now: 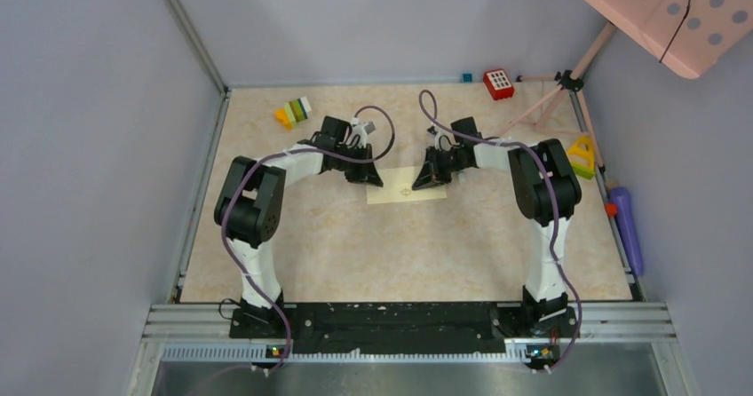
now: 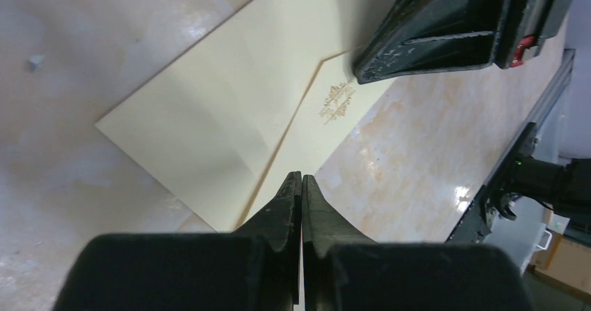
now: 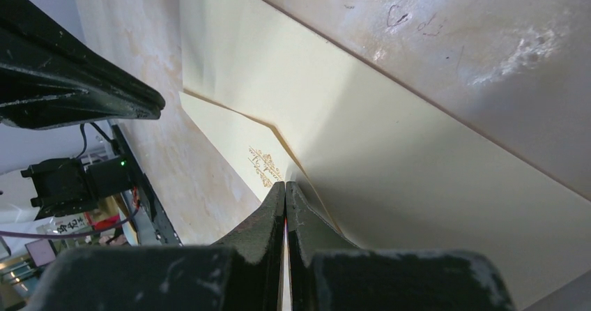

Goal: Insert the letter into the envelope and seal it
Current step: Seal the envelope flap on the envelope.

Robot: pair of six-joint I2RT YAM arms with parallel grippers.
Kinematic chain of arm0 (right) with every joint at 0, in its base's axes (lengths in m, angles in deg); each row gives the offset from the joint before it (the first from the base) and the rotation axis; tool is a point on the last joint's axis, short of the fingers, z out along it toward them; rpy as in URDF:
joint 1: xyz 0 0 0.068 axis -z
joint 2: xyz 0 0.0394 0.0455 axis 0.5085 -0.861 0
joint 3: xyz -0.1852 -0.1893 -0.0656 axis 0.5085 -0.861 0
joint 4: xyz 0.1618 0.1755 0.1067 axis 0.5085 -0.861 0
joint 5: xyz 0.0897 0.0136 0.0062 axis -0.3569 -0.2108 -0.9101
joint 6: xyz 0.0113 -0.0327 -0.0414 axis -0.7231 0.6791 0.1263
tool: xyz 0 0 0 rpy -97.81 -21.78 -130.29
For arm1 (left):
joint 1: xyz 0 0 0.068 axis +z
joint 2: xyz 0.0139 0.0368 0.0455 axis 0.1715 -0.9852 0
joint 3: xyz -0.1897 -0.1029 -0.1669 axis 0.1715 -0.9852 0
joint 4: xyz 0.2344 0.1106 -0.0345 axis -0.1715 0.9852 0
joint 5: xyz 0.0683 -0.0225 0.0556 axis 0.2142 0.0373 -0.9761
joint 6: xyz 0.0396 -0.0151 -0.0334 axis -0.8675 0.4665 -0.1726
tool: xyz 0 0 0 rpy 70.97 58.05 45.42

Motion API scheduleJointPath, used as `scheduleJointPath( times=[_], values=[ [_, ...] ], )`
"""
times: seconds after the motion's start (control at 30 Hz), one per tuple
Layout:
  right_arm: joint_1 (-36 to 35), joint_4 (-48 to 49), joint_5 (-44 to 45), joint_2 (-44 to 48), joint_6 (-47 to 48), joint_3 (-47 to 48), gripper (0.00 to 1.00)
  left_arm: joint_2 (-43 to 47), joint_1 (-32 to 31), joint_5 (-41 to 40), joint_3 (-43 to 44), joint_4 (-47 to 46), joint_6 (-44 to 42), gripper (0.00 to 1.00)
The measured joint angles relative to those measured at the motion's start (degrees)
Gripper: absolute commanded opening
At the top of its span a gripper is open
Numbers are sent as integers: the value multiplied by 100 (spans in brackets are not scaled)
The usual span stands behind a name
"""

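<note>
Past the arm bases on the marbled table (image 1: 355,254), the envelope (image 1: 406,192) lies flat mid-table, with its pointed flap folded down and a small gold ornament (image 2: 336,102) on its face. The left gripper (image 1: 371,179) and right gripper (image 1: 424,181) face each other at its left and right ends, jaws pressed together and holding nothing, tips down at the paper. Farther back sit coloured blocks (image 1: 294,111) and a red toy (image 1: 498,83).

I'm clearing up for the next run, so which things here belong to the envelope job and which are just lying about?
Job: envelope, left gripper, right gripper, both shut.

Lying about: coloured blocks, red toy, yellow triangle toy, purple tube, small blue cube, pink stand.
</note>
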Motion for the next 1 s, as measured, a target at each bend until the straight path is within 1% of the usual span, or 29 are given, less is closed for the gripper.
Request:
scheduleJointPath(
  times=[0.17,0.27,0.47,0.73,1.0],
  values=[
    [0,-2,2,0,-9,2,0,-13,-125,369,-9,-70,81,0],
    [0,-4,4,0,-13,2,0,-105,-308,382,9,-61,83,0],
    [0,-7,9,0,-15,7,0,-533,-479,85,101,-37,190,0],
    [-4,-33,22,-52,-118,111,0,-570,-498,-345,310,109,348,0],
    [-22,227,-122,-378,-671,428,0,-586,-575,-501,398,188,365,0]
  ],
)
